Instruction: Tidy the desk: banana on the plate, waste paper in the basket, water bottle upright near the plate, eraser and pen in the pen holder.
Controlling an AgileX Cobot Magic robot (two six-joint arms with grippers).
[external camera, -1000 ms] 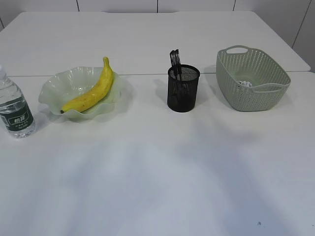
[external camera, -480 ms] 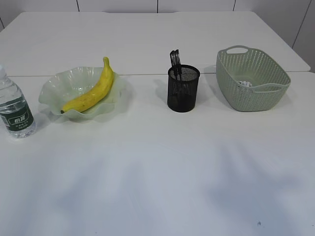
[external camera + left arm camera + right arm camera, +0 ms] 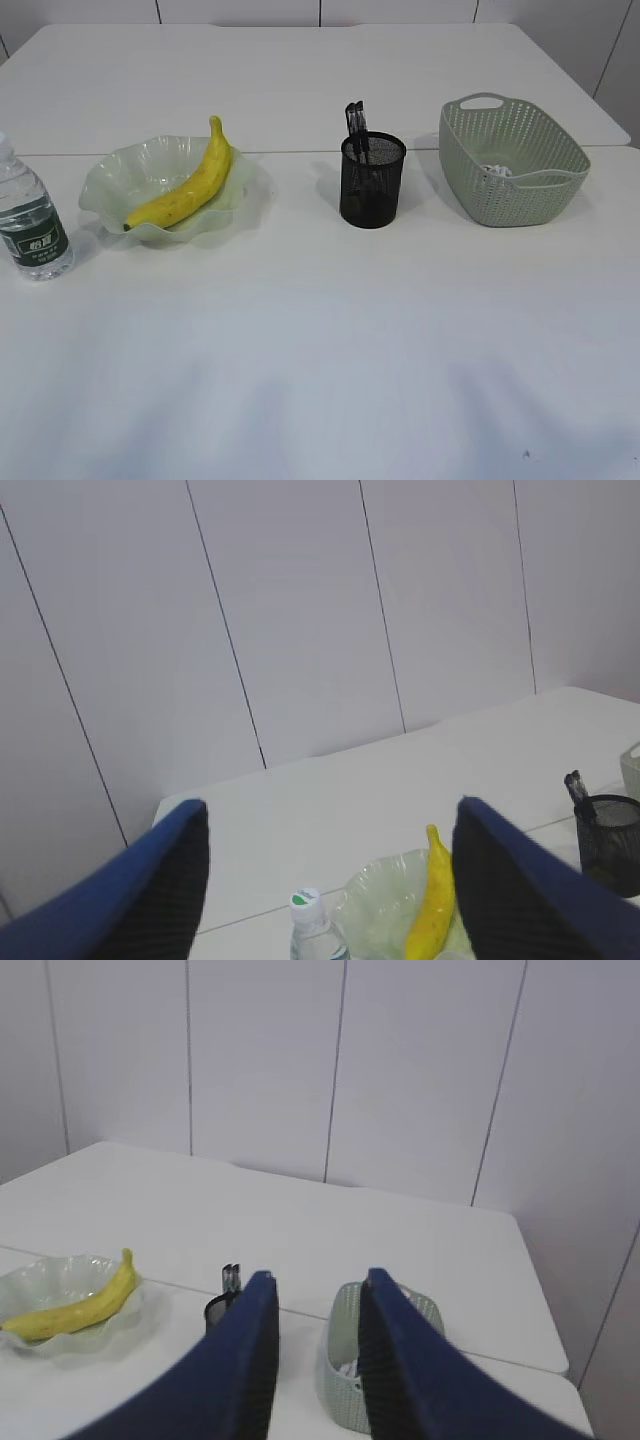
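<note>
from my station both arms sit raised and drawn back, out of the exterior view, wrist cameras looking level over the table. left gripper (image 3: 330,880) jaws spread wide, nothing between them. right gripper (image 3: 315,1350) jaws parted by a narrow gap, nothing grasped. banana (image 3: 185,185) lies in the plate (image 3: 110,180); water bottle (image 3: 30,225) upright just left of it. pen (image 3: 357,128) stands in the pen holder (image 3: 372,180). waste paper (image 3: 497,171) inside the basket (image 3: 520,160). eraser cannot be made out.
</note>
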